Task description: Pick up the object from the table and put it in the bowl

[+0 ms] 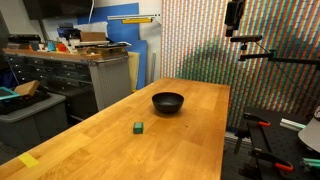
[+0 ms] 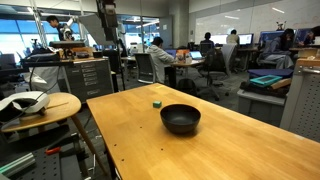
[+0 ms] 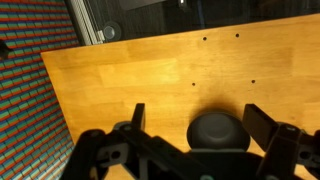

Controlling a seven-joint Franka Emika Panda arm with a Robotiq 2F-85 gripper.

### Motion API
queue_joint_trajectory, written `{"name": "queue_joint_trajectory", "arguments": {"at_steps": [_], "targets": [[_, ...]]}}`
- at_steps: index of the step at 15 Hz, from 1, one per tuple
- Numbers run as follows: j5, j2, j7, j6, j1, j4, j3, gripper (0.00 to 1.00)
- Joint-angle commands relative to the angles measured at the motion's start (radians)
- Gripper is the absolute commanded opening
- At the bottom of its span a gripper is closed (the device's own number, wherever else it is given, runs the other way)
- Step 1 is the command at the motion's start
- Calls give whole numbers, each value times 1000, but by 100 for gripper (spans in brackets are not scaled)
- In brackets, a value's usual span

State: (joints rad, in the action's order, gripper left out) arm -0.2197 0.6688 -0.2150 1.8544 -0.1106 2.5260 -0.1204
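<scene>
The tiny dark green block (image 1: 138, 127) lies on the light wooden table (image 1: 120, 150), a short way from the black glossy bowl (image 1: 168, 102). Both exterior views show them, with the block (image 2: 157, 102) near the bowl (image 2: 180, 119) on the table (image 2: 240, 150). My gripper (image 1: 235, 14) hangs high above the table's far end, well away from both, and it also shows in an exterior view (image 2: 107, 12). In the wrist view the gripper (image 3: 200, 114) is open and empty, and the bowl (image 3: 218, 133) shows far below between the fingers. The block is out of the wrist view.
A flat yellow piece (image 1: 28, 160) lies near a table corner. A grey metal workbench with drawers (image 1: 70, 70) stands beside the table. A small round side table (image 2: 40, 105) stands off one edge. A patterned screen (image 1: 210, 40) is behind the table.
</scene>
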Motion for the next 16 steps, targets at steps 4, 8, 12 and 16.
{"name": "queue_joint_trajectory", "arguments": {"at_steps": [4, 8, 12, 16], "targets": [[-24, -219, 95, 60, 61, -126, 17, 100], [3, -332, 147, 52, 105, -214, 17, 100], [25, -443, 170, 52, 143, -303, 10, 100], [40, -541, 168, 66, 172, -371, 2, 100]]}}
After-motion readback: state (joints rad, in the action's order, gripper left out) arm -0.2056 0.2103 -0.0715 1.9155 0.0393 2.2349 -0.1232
